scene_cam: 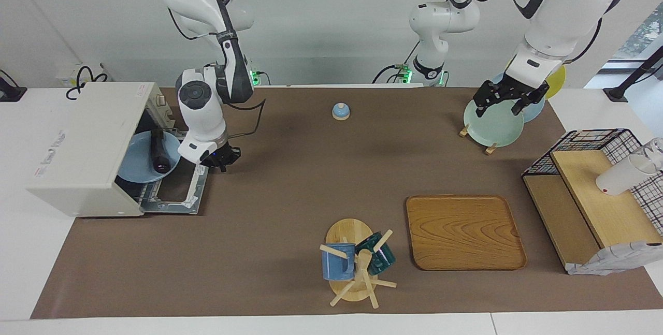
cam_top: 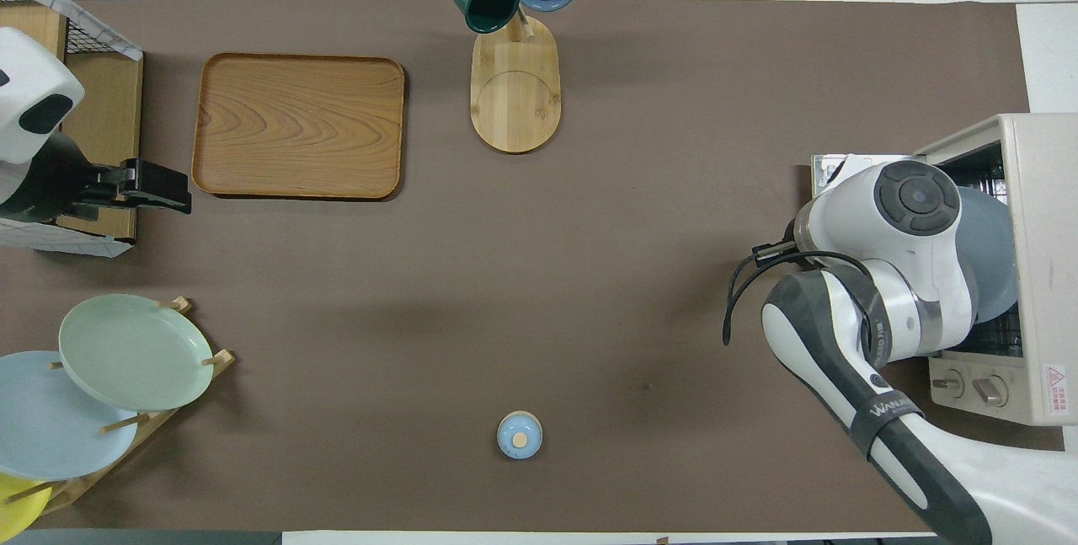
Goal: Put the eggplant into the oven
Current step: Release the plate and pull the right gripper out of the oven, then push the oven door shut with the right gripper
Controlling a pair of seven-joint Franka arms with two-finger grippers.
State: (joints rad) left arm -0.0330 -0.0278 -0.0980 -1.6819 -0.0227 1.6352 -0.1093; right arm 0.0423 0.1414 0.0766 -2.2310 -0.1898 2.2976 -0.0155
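Purple-black eggplant (scene_cam: 160, 155) lies on a blue plate (scene_cam: 139, 169) inside the off-white oven (scene_cam: 85, 148), whose door (scene_cam: 176, 195) is folded down flat on the tabletop (scene_cam: 290, 179). Only the facing view shows the eggplant; in the overhead view the right arm's wrist covers it, leaving part of the plate (cam_top: 994, 263) and the oven (cam_top: 1032, 259) visible. The right gripper (scene_cam: 224, 158) hangs just over the open door's edge nearer the robots; whether its jaws are open cannot be told. The left gripper (scene_cam: 510, 98) is raised over the table, jaws spread, holding nothing; the overhead view shows it (cam_top: 164, 189) beside the tray. Counted: one wooden tray (scene_cam: 463, 231), one small blue bell (scene_cam: 341, 111), two mugs (scene_cam: 339, 261) on one mug tree, three racked plates (cam_top: 130, 351), one wire-and-wood rack (scene_cam: 595, 190).
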